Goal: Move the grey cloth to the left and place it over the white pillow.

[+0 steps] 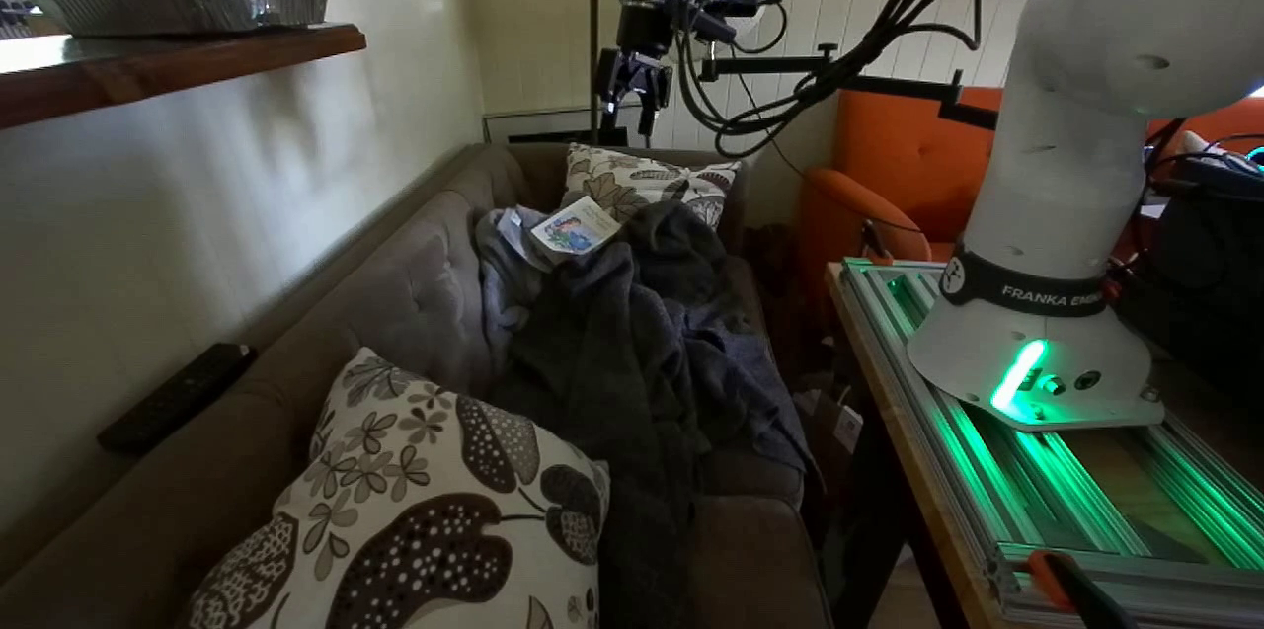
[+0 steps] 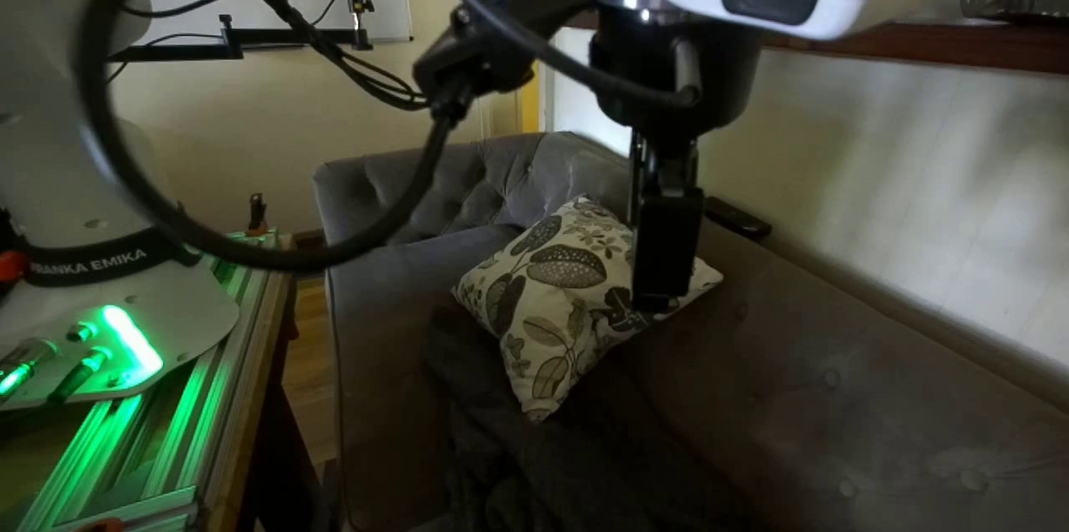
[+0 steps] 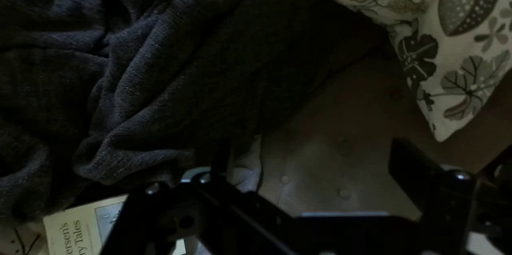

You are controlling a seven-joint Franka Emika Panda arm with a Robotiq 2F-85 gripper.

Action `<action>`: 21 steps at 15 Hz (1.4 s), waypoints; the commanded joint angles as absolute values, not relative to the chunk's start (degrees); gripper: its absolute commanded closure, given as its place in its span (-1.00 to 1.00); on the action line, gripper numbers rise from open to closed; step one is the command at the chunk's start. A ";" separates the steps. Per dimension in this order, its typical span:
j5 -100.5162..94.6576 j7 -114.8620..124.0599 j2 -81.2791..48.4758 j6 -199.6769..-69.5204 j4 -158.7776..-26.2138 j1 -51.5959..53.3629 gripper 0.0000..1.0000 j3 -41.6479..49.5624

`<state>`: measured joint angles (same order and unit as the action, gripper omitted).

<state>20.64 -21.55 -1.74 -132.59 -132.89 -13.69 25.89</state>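
The dark grey cloth [image 1: 612,353] lies rumpled along the sofa seat; it also shows in an exterior view [image 2: 534,473] and fills the left of the wrist view [image 3: 168,79]. A white pillow with brown leaf patterns [image 1: 434,511] lies at the cloth's near end, also seen in an exterior view [image 2: 559,290] and at the wrist view's upper right [image 3: 460,39]. A similar patterned pillow [image 1: 647,177] stands at the sofa's far end. My gripper [image 1: 629,116] hangs above the sofa, apart from cloth and pillows. In the wrist view its fingers [image 3: 312,161] are wide apart with nothing between them.
A book [image 1: 576,227] lies on a lighter grey-blue cloth [image 1: 504,264] against the sofa back. A remote [image 1: 178,397] rests on the sofa's back edge. A wooden shelf with a foil tray [image 1: 188,5] juts from the wall. The robot's table [image 1: 879,392] stands beside the sofa.
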 commanded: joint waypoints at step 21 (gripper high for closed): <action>44.40 -9.59 -43.59 -132.12 -97.36 -30.56 -1.00 12.68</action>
<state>44.10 -12.67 -39.93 -131.06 -100.63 -29.00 13.68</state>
